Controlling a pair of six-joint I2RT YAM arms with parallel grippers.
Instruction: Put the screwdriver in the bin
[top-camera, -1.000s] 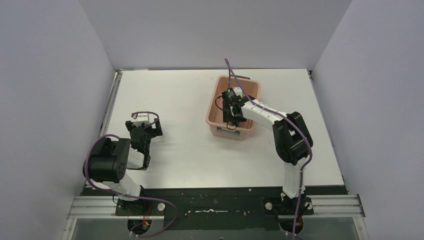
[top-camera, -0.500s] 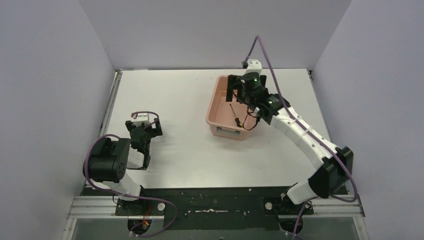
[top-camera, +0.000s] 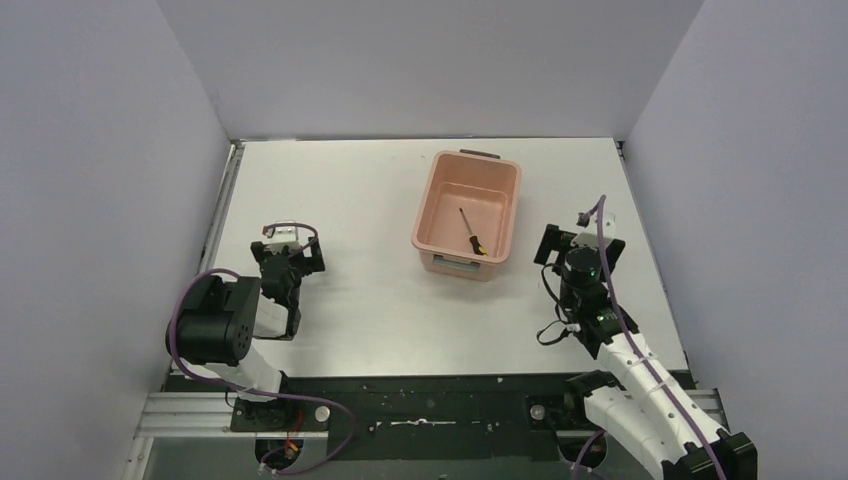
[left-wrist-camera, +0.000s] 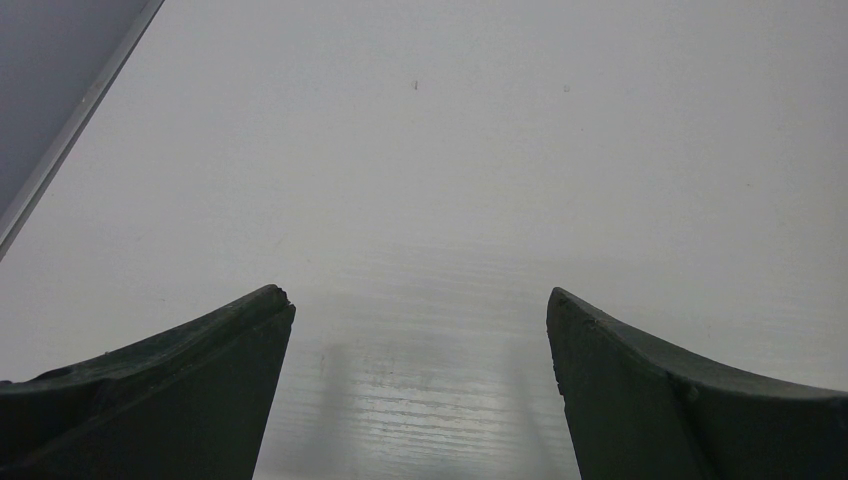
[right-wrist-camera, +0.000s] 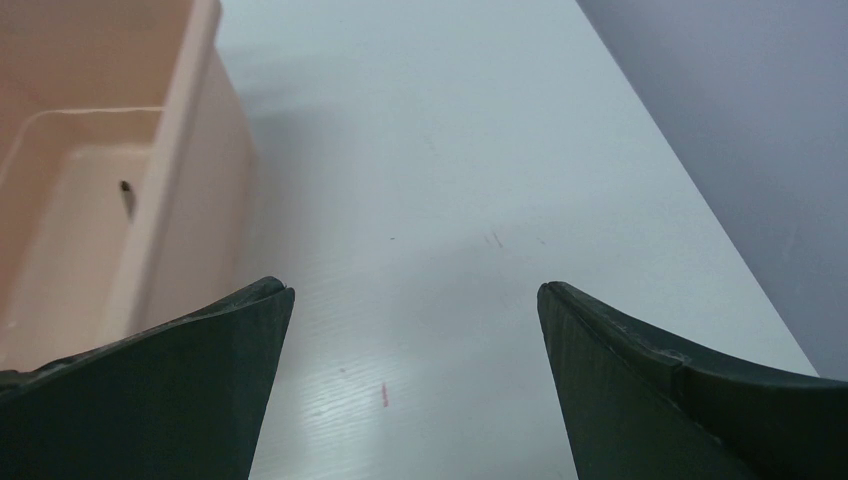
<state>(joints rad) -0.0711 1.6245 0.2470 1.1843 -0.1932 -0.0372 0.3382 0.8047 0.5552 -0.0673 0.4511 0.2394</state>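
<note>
The screwdriver (top-camera: 469, 231) lies loose on the floor of the bin (top-camera: 427, 200), slanted, with its yellow end toward the bin's near wall. My right hand (top-camera: 578, 243) hangs over the bare tabletop (top-camera: 350, 200) near the bin's right side, clear of it, fingers spread wide and holding nothing. My left hand (top-camera: 288, 250) is well off to the bin's left, low over the tabletop, also spread wide and empty.

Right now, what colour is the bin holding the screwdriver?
The bin is salmon pink, clearest in the top external view.
</note>
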